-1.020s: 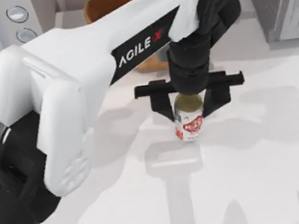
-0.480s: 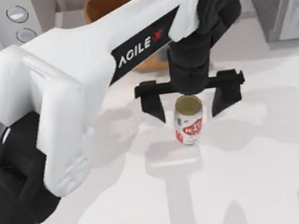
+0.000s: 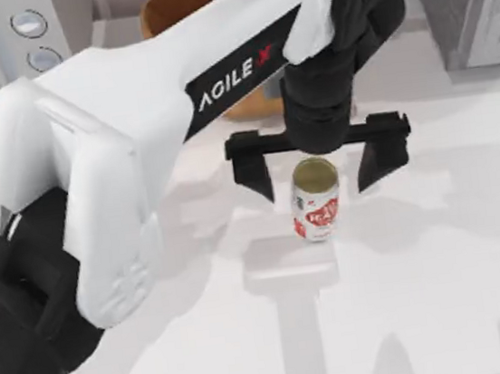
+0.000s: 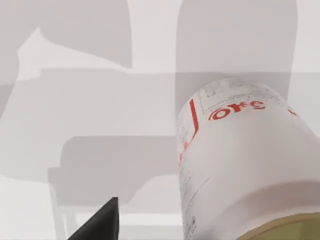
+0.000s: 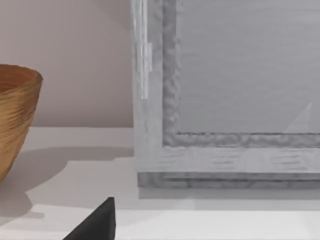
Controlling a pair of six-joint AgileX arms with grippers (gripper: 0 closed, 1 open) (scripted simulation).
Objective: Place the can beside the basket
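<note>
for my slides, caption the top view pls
Left gripper open above the upright can standing on the table near the basket.

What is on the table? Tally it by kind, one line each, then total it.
Can: 1
Basket: 1
Grey framed cabinet: 1
White appliance with two knobs: 1
Total: 4
The left gripper stands open around the can.

The can (image 4: 245, 165) stood upright on the white table (image 4: 100, 110). One black fingertip (image 4: 100, 225) was beside it, not touching.
</note>
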